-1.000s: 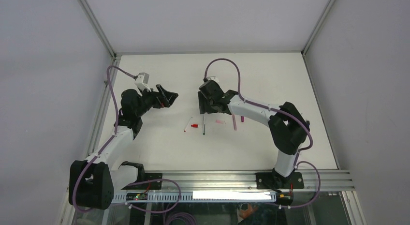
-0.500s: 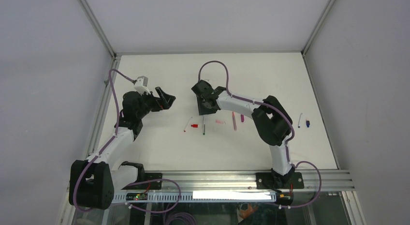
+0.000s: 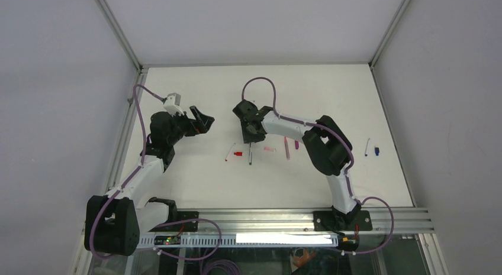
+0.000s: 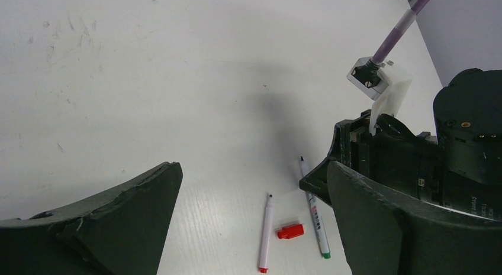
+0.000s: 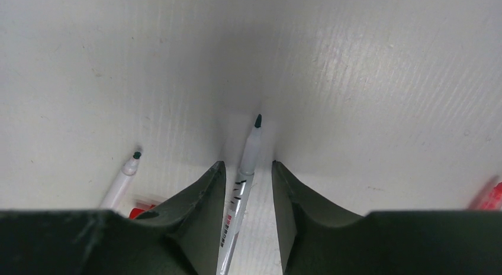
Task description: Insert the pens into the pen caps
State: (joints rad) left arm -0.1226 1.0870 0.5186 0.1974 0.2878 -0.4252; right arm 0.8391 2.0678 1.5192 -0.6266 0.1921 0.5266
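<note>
Right gripper (image 5: 245, 166) straddles the green pen (image 5: 251, 146), jaws narrow but not yet pinching: the grasp step. Next, close squarely on its barrel.

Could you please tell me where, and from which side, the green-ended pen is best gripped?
Take the green-ended pen by its white barrel just behind the bare tip, coming from straight above and closing across its width. It lies flat on the table with free space on both sides there; the open right end effector straddles that stretch.

No legible text, red print on green-tipped pen (image 5: 247, 159) barrel too blurred to read
</note>
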